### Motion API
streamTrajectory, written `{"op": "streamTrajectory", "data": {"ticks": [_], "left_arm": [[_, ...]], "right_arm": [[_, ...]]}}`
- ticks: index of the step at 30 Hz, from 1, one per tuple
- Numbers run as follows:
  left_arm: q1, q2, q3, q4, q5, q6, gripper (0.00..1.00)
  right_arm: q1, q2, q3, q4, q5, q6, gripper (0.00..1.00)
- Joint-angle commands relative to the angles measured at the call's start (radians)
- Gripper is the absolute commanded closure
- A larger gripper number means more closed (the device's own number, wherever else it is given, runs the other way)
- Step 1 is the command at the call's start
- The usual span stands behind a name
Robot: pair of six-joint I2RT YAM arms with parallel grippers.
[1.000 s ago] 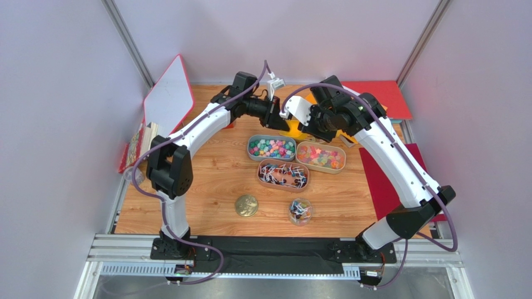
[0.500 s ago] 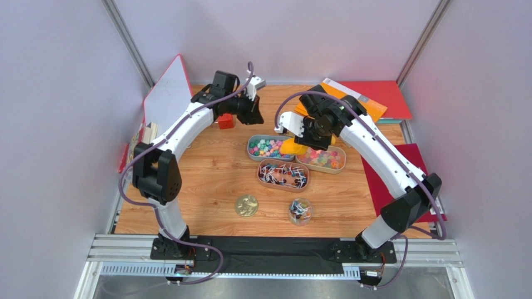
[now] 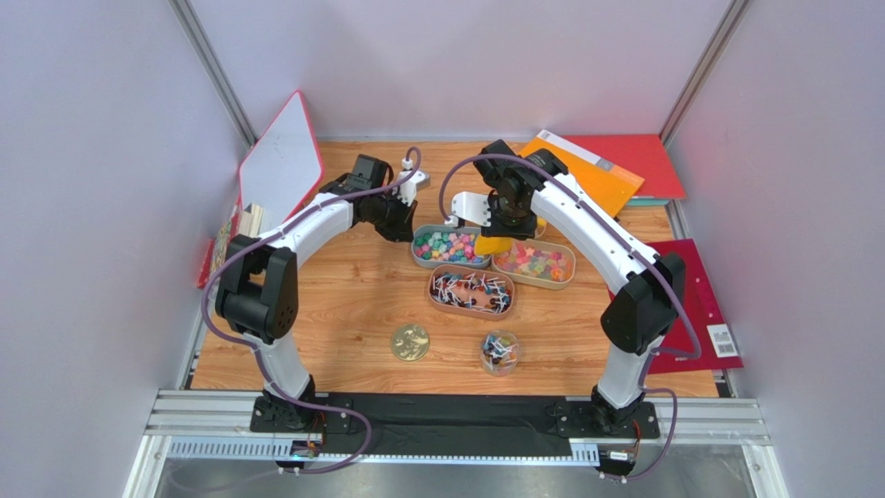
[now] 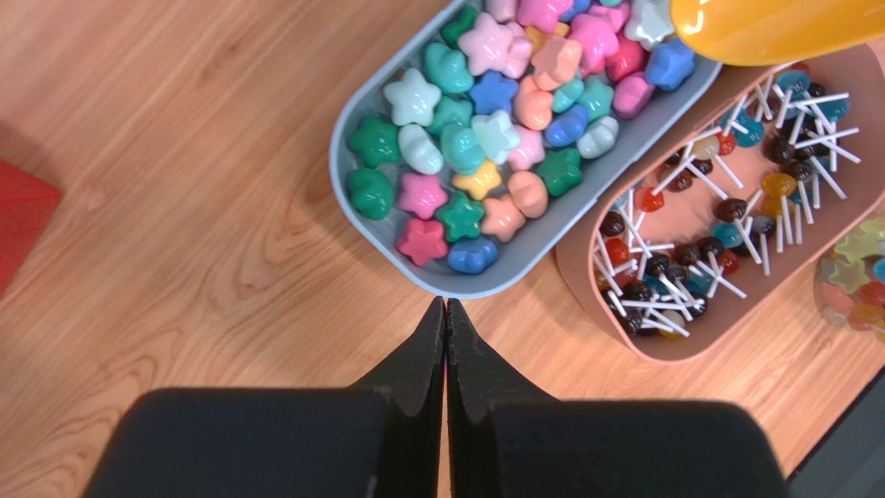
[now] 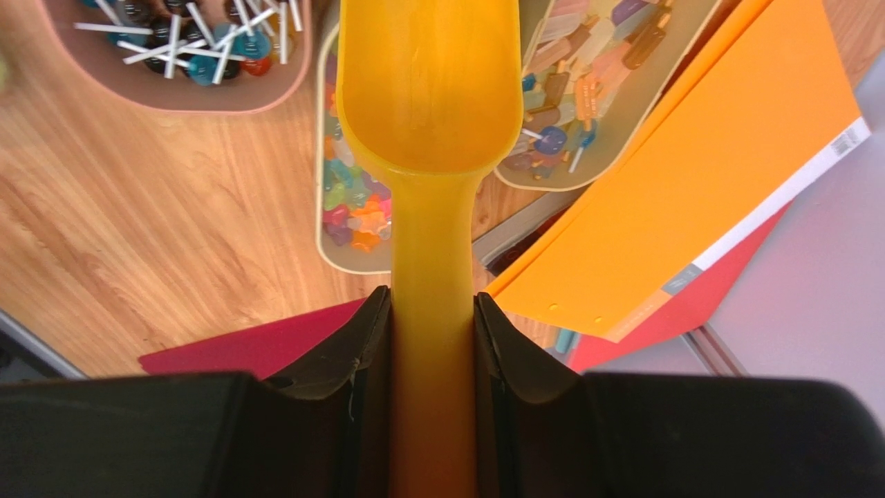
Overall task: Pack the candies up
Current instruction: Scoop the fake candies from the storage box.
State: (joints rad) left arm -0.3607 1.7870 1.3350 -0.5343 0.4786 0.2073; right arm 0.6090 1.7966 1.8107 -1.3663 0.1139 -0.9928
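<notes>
Arms swung toward blue oval tray (image 4: pixel 338 171) of star candies (image 4: pixel 488 135) | right gripper (image 5: pixel 431 311) grasps yellow plastic scoop (image 5: pixel 428 83), bowl over tray's right end | left gripper (image 4: pixel 446 311) clenched, empty

The white left arm (image 3: pixel 312 220) and white right arm (image 3: pixel 597 233) arch forward, wrists angled inward toward each other. The left gripper (image 4: pixel 446 311) has its black fingers pressed together. The right gripper (image 5: pixel 433 311) clamps the handle of a yellow plastic scoop (image 5: pixel 429 93).

You see your left gripper (image 4: pixel 446 309), jaws pressed together, above the table (image 4: pixel 187 208), just short of a blue tray (image 4: pixel 457 289) of star candies (image 4: pixel 488 135). Just beside it lies a pink tray (image 4: pixel 675 223) of lollipops (image 4: pixel 727 197); a yellow scoop (image 4: pixel 769 26) overhangs both.
</notes>
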Motion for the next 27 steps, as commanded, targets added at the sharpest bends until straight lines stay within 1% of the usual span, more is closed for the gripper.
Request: {"op": "streamTrajectory", "data": {"ticks": [1, 7, 8, 9, 11, 17, 22, 27], "left_arm": [[0.023, 0.005, 0.009, 0.057, 0.003, 0.015, 1.00], [0.051, 0.032, 0.012, 0.063, 0.008, 0.018, 1.00], [0.052, 0.038, 0.012, 0.065, -0.007, 0.004, 1.00], [0.052, 0.044, 0.013, 0.066, -0.088, -0.014, 1.00], [0.062, 0.067, 0.016, 0.060, -0.103, -0.049, 1.00], [0.062, 0.094, 0.004, 0.069, -0.074, -0.080, 1.00], [0.062, 0.133, 0.013, 0.068, -0.026, -0.117, 1.00], [0.060, 0.153, 0.001, 0.074, 0.008, -0.161, 1.00]], "right_arm": [[-0.006, 0.044, 0.105, -0.128, 0.072, -0.044, 1.00], [-0.006, 0.121, 0.153, -0.160, 0.128, -0.084, 1.00], [-0.006, 0.133, 0.154, -0.163, 0.135, -0.090, 1.00], [-0.006, 0.139, 0.154, -0.166, 0.139, -0.101, 1.00], [-0.006, 0.148, 0.154, -0.183, 0.155, -0.113, 1.00], [-0.005, 0.175, 0.147, -0.212, 0.193, -0.145, 1.00], [0.009, 0.231, 0.168, -0.221, 0.225, -0.159, 1.00], [0.015, 0.270, 0.177, -0.224, 0.221, -0.150, 1.00]]}}
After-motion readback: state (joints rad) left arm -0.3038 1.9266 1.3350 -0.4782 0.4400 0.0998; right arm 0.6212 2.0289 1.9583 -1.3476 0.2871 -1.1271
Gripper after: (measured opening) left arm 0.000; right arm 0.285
